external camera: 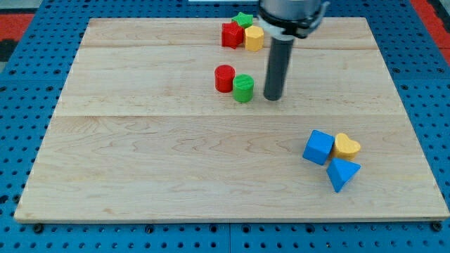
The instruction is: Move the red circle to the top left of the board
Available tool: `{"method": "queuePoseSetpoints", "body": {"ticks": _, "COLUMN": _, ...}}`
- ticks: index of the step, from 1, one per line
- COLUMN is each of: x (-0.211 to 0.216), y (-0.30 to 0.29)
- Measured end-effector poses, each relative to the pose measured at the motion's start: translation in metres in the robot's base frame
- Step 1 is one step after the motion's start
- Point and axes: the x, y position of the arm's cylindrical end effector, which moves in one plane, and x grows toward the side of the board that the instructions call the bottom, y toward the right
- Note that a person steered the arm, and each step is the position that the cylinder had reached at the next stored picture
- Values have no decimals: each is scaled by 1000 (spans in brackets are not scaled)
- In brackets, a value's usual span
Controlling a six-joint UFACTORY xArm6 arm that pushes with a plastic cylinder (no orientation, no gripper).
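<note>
The red circle [224, 78], a short red cylinder, stands on the wooden board [140, 154] a little above its middle. A green circle [243, 88] touches it on its lower right side. My tip [273, 97] rests on the board just to the right of the green circle, with a small gap between them. The rod rises straight up from there to the arm at the view's top.
A red block [231, 34], a green block [244, 20] and a yellow block [254, 38] cluster at the top middle. A blue cube [318, 147], a yellow heart [346, 145] and a blue triangle [342, 173] cluster at the lower right. Blue pegboard surrounds the board.
</note>
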Motion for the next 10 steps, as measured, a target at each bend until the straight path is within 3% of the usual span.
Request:
{"method": "queuePoseSetpoints", "body": {"ticks": 1, "x": -21, "y": -13}}
{"method": "queuePoseSetpoints", "body": {"ticks": 3, "x": -25, "y": -24}}
{"method": "queuePoseSetpoints", "body": {"ticks": 5, "x": -46, "y": -138}}
{"method": "queuePoseSetpoints", "body": {"ticks": 6, "x": -52, "y": -157}}
{"method": "queuePoseSetpoints", "body": {"ticks": 10, "x": -76, "y": -186}}
